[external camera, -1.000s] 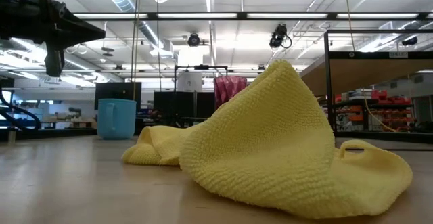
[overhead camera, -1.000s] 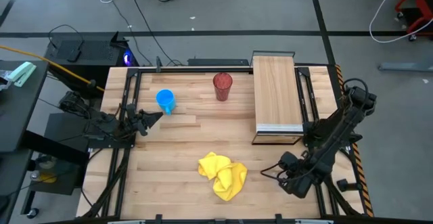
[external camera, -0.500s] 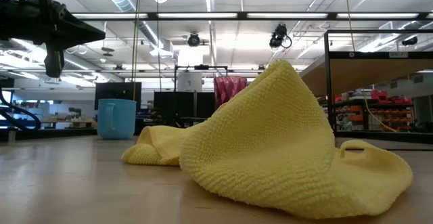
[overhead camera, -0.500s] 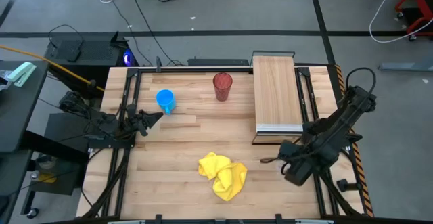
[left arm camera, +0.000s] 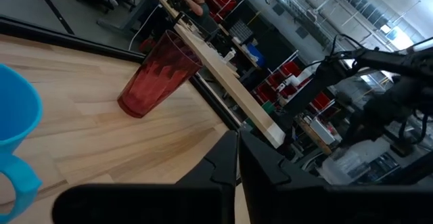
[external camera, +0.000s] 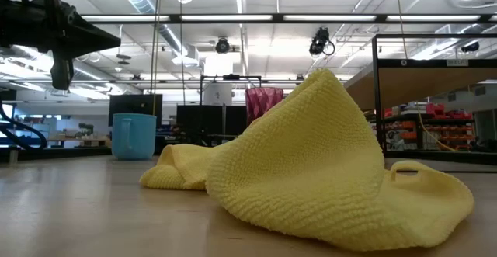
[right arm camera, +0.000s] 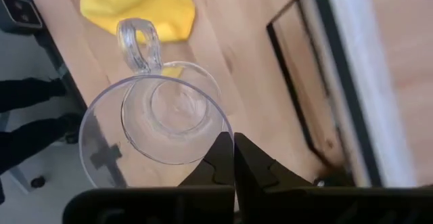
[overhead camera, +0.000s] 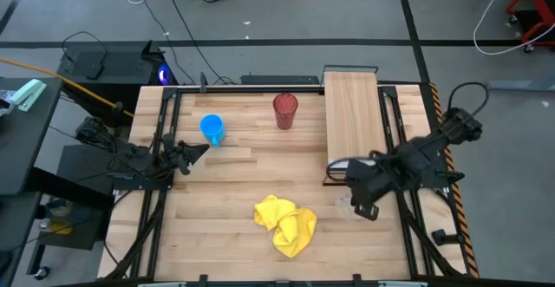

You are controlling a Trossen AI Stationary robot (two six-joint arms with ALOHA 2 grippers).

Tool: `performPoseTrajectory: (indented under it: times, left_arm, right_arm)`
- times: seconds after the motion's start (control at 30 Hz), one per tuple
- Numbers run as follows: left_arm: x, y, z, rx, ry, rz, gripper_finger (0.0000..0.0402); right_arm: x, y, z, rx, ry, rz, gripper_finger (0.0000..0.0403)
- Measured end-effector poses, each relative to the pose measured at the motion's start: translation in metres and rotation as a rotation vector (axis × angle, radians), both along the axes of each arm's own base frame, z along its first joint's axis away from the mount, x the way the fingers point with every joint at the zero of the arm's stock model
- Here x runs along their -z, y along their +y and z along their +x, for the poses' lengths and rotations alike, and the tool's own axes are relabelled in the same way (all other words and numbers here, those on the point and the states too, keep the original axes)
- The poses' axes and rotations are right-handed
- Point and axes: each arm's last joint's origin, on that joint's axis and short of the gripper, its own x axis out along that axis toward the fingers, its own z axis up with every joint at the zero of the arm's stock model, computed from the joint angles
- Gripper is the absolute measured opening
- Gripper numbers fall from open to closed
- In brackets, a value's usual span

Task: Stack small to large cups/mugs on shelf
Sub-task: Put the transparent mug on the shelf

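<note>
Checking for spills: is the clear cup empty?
Empty, it seems. The right wrist view looks down into the clear cup and shows bare table through its bottom, no liquid visible.

No readable text, labels, brands or numbers anywhere in my feeds. Nothing printed on the blue mug (overhead camera: 212,129), red tumbler (overhead camera: 285,110), clear cup (right arm camera: 157,120) or yellow cloth (overhead camera: 286,224); the shelf's edge has a small label, too small to read. Background racks and bins in my low and left wrist views are too far off to make out any lettering.
</note>
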Motion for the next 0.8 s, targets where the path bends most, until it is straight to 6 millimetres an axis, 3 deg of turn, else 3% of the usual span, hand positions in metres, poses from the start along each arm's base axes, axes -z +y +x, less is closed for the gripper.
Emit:
performPoseTrajectory:
  times: [0.3, 0.5, 0.8]
  left_arm:
    - [0.001, 0.0, 0.0, 0.0, 0.006, 0.004, 0.0014]
    - [0.001, 0.0, 0.0, 0.0, 0.01, 0.006, 0.002]
    - [0.001, 0.0, 0.0, 0.0, 0.012, 0.008, 0.0016]
  right_arm:
    - [-0.031, -0.048, 0.02, -0.027, -0.118, -0.009, 0.0]
    - [-0.053, -0.092, 0.026, 0.019, -0.209, -0.073, 0.0]
    - [-0.054, -0.171, 0.023, 0.086, -0.175, -0.188, 0.0]
